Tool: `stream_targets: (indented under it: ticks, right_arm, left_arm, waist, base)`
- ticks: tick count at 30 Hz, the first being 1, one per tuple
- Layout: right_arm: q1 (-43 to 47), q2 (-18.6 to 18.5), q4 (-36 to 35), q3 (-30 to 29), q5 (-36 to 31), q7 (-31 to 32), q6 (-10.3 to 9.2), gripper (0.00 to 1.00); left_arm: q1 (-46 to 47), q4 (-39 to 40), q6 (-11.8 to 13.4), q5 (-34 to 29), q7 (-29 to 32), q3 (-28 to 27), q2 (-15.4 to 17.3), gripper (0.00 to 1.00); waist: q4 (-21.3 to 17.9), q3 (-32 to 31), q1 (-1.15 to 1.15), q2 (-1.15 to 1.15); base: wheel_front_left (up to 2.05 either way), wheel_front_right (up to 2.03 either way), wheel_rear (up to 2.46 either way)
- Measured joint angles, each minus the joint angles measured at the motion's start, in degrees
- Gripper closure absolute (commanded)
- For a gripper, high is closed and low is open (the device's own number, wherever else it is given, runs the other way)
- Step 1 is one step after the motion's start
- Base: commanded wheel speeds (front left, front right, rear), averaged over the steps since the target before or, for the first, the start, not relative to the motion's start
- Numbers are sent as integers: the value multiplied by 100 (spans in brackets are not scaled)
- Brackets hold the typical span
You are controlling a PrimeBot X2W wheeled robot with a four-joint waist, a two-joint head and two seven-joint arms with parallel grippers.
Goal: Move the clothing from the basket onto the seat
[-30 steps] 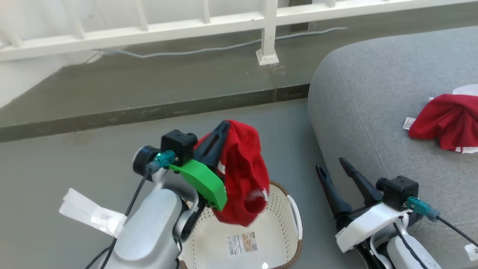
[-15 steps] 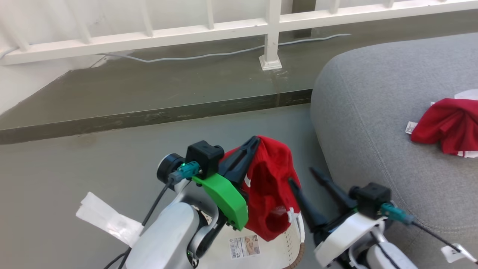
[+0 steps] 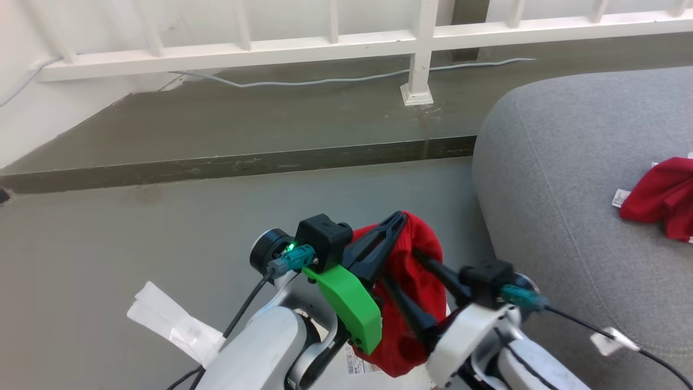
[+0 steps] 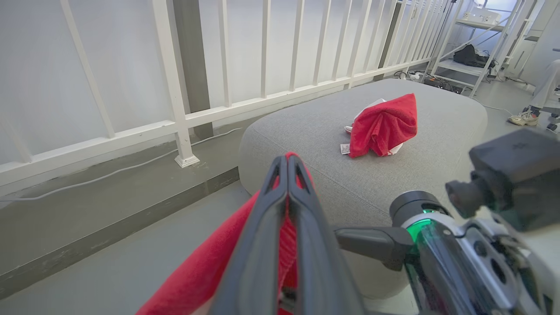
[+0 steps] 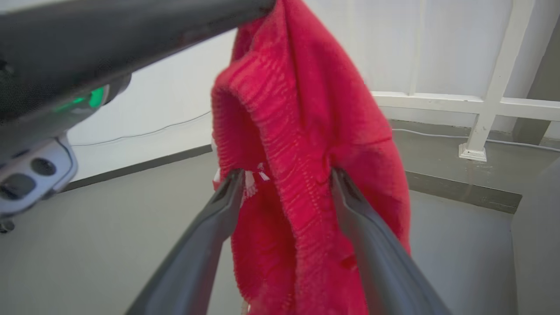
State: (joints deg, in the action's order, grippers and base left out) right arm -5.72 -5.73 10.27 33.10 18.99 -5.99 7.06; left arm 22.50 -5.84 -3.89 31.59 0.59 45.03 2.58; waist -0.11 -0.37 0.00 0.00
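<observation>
Pinching a soft bright-red fabric garment with white trim (image 3: 427, 238) between the pressed-together fingers of the left gripper (image 3: 399, 218), with the cloth draped over the tips and hanging in a loose bag below them. Already held clear of the small cream-white perforated plastic basket (image 3: 361, 379) a second ago and since carried sideways toward the right gripper (image 3: 401, 265). Owing part of that apparent shift to the head camera turning too, judging by the white railing sliding across. Still above the basket, though, with no more than a scrap of its floor and paper label peeking out beneath the left forearm.

Swung the right gripper across in the same second, from beside the large rounded grey woven-fabric seat cushion (image 3: 568, 179) to the hanging cloth. Spread wide there, one dark finger on each side of a ribbed fold, brushing it but not clamped.

Reads as a handover or a two-handed hold being set up. Means the garment is out of the basket but not yet delivered, with the seat cushion just past the far side of the right gripper. Counting a second crumpled red garment with a white tag (image 3: 658, 197), already lying on that cushion well beyond both grippers, probably late in the job. Cannot tell whether anything remains in the basket.
</observation>
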Motion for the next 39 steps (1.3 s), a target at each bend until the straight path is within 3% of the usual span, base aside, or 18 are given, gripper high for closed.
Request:
stream_targets:
  ticks: [6, 7, 8, 9, 21, 22, 23, 24, 31, 39]
  right_arm:
    - [-344, 58, 368, 376, 85, -2, 0, 0]
    - [-389, 64, 421, 402, 109, -2, 0, 41]
    - [-436, 76, 469, 416, 131, -11, 0, 67]
    - [-476, 86, 506, 428, 159, -22, 0, 100]
    - [-717, 140, 936, 617, 533, -205, 0, 100]
    - [-727, 141, 970, 630, 554, -210, 0, 100]
    - [-746, 140, 995, 649, 579, -212, 0, 100]
    - [-786, 142, 1025, 666, 587, -227, 0, 100]
    - [-1028, 144, 1224, 576, 630, -386, 0, 100]
    - [-1301, -112, 1463, 89, 682, -557, 0, 100]
  left_arm:
    - [-30, 188, 41, 0, 167, 94, 8, 100]
    - [-33, 230, 45, 0, 193, 114, 9, 100]
    - [-34, 267, 45, 0, 214, 126, 9, 100]
    - [-35, 287, 46, 0, 224, 133, 9, 100]
    - [-138, 495, 168, -3, 400, 140, 58, 100]
    - [-138, 505, 192, -10, 434, 141, 73, 72]
    - [-141, 528, 209, -10, 450, 138, 93, 25]
    - [-145, 554, 233, -10, 450, 135, 115, 0]
    - [-168, 693, 371, -81, 499, 97, 230, 0]
    - [-215, 892, 453, -164, 492, 77, 323, 0]
  waist:
    - [47, 19, 0, 0]
    - [52, 22, 0, 0]
    - [56, 25, 0, 0]
    - [60, 28, 0, 0]
    - [68, 50, 0, 0]
    - [63, 53, 0, 0]
    - [56, 59, 0, 0]
    - [44, 66, 0, 0]
    - [-70, 118, 0, 0]
    - [-261, 158, 0, 0]
  base:
    - [0, 0, 0]
    - [0, 0, 0]
    - [0, 0, 0]
    - [0, 0, 0]
    - [0, 0, 0]
    - [0, 0, 0]
    - [0, 0, 0]
    - [0, 0, 0]
    - [0, 0, 0]
    - [0, 0, 0]
